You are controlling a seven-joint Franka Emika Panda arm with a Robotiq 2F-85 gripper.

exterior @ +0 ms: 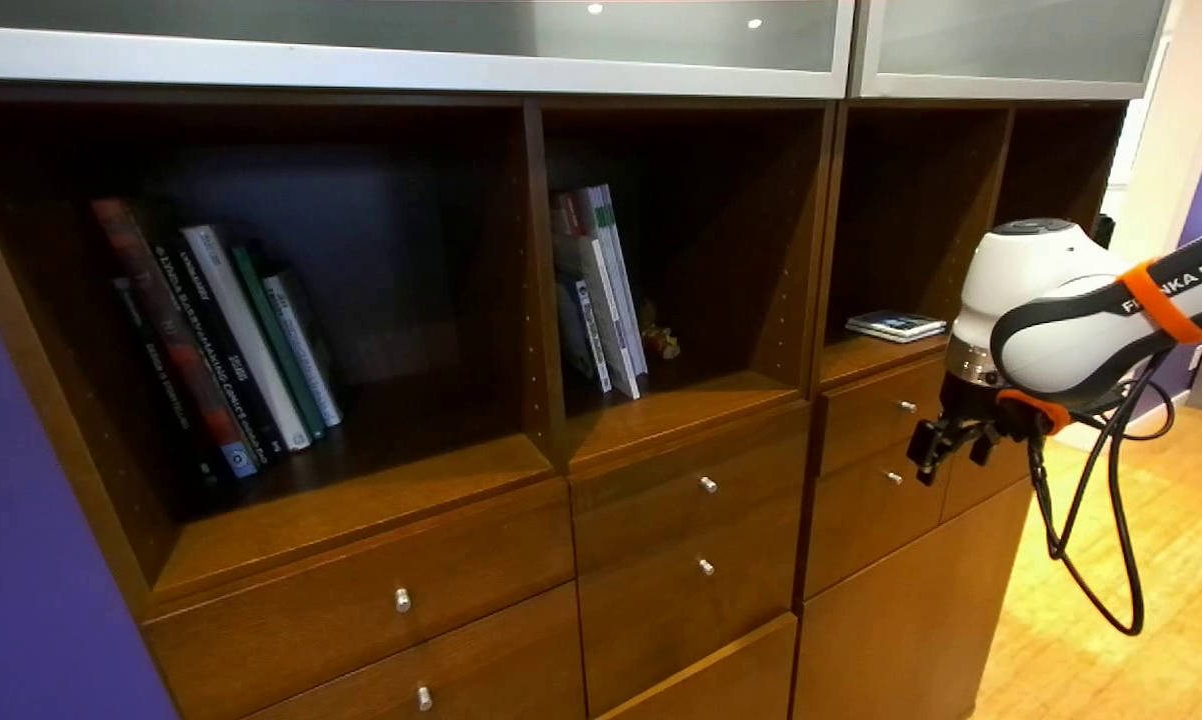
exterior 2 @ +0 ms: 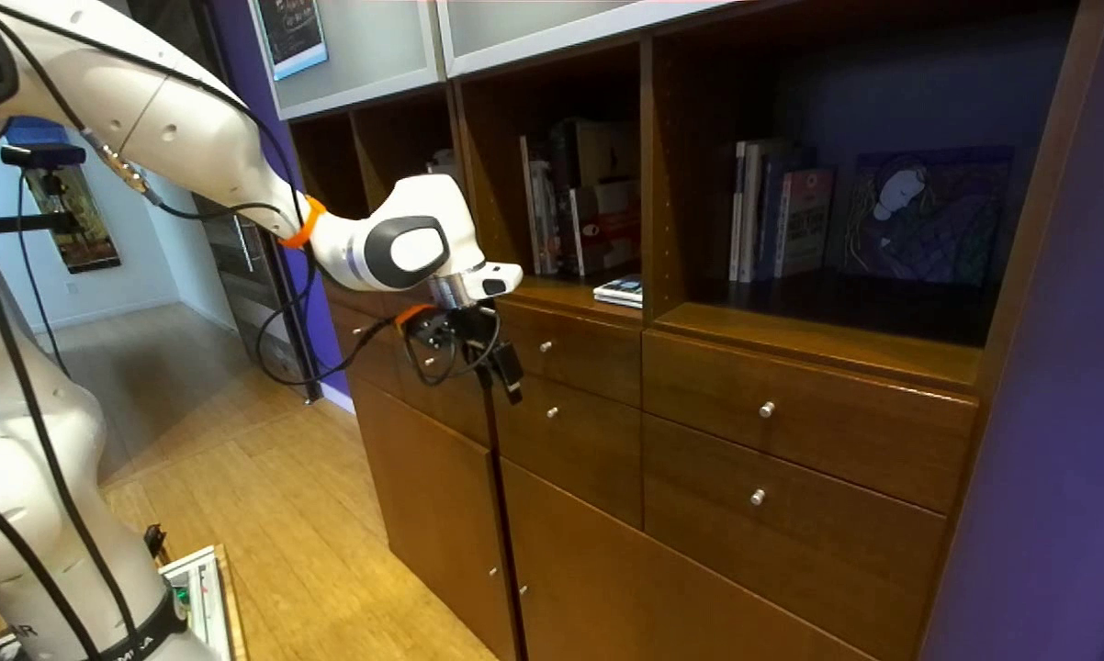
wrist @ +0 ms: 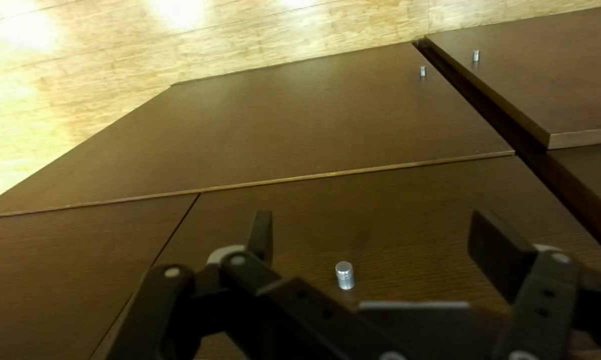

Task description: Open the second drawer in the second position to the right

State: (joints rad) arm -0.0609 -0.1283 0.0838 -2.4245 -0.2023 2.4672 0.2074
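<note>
A white robot arm (exterior 2: 198, 147) stretches alongside a brown wood cabinet (exterior: 891, 600), its black gripper (wrist: 373, 239) hanging before the drawer-lined face. The gripper's two fingers (wrist: 261, 237) stand spread well apart. In the wrist view, a small silvery knob (wrist: 345, 276) shows between them; how close it lies to either cannot be told.

The knob belongs to the second drawer (exterior 2: 593, 450), a narrow front that sits closed below its matching upper drawer (exterior 2: 598, 356). The second drawer's bottom edge lies along the top edge of a broad door (exterior 2: 625, 578). One side edge borders a wider drawer (exterior 2: 791, 542), while the opposite one runs beside a dark vertical gap (wrist: 483, 111).

Above the two narrow fronts, a small stack of flat items (exterior: 896, 325) rests near the front edge of a shelf (exterior: 861, 362), visible in both exterior views. In an exterior view, books (exterior: 236, 340) lean in the compartment (exterior: 431, 320) nearest a purple wall (exterior: 21, 520). In an exterior view, a painting (exterior 2: 938, 220) stands near an upright row of volumes (exterior 2: 782, 211), in the compartment (exterior 2: 818, 344) at the cabinet's end. Frosted panels (exterior: 641, 40) in silvery frames run along the top edge of the compartments, and black cables (exterior: 1117, 480) loop from the arm over a pale wood floor (wrist: 105, 55).
</note>
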